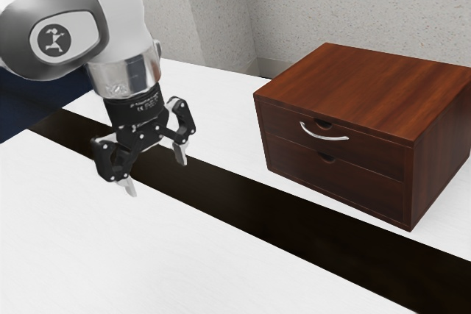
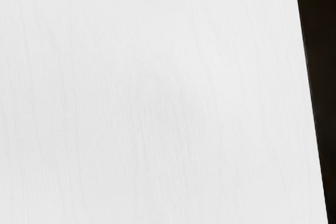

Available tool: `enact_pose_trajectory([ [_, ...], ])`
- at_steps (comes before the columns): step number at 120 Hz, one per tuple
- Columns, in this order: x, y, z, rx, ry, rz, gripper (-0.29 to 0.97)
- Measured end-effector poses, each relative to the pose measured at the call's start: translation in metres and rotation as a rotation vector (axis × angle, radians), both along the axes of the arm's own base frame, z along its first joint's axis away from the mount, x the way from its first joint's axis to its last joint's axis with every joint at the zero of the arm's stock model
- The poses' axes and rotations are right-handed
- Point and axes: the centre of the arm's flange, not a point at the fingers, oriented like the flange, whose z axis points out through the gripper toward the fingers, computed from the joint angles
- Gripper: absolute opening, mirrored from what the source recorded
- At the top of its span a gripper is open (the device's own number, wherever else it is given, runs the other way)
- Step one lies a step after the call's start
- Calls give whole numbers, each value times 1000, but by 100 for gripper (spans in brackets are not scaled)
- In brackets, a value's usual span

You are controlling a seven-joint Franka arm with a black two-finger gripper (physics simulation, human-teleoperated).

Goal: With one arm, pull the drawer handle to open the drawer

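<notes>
Task not started: drawer shut, handle untouched.
Gripper hangs empty, fingers spread, over the dark strip across the table, well apart from the cabinet, which sits by the table's far edge at the exterior view's right. Left to do: reach, grip handle, pull.

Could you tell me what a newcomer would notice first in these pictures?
Probably the dark wooden cabinet at the exterior view's right, its upper drawer carrying a curved silver handle. Next, the arm's black gripper at the left, open and hanging over the dark strip that crosses the white table, well apart from the cabinet.
</notes>
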Motion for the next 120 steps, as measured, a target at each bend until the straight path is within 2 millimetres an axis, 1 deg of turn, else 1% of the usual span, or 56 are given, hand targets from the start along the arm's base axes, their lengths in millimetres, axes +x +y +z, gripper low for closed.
enact_pose_trajectory([
  [10, 7, -3, -5, -5, -29, 6, 68],
  [16, 10, -11, -6, -6, -48, -4, 68],
  [24, 25, -18, -21, -9, -48, -2, 68],
  [29, 37, -26, -18, -11, -71, -6, 68],
  [34, 46, -37, -21, -9, -81, -17, 68],
  [39, 65, -48, -24, -4, -93, -22, 68],
  [46, 97, -62, -28, 5, -114, -25, 68],
  [54, 120, -73, -41, 11, -125, -31, 68],
  [63, 134, -74, -52, 11, -138, -27, 68],
  [79, 156, -82, -62, 9, -171, -33, 68],
  [90, 172, -80, -70, 11, -187, -25, 68],
  [95, 180, -80, -70, 12, -201, -22, 68],
  [108, 191, -79, -74, 5, -219, -20, 68],
  [120, 199, -80, -84, 5, -219, -21, 68],
])
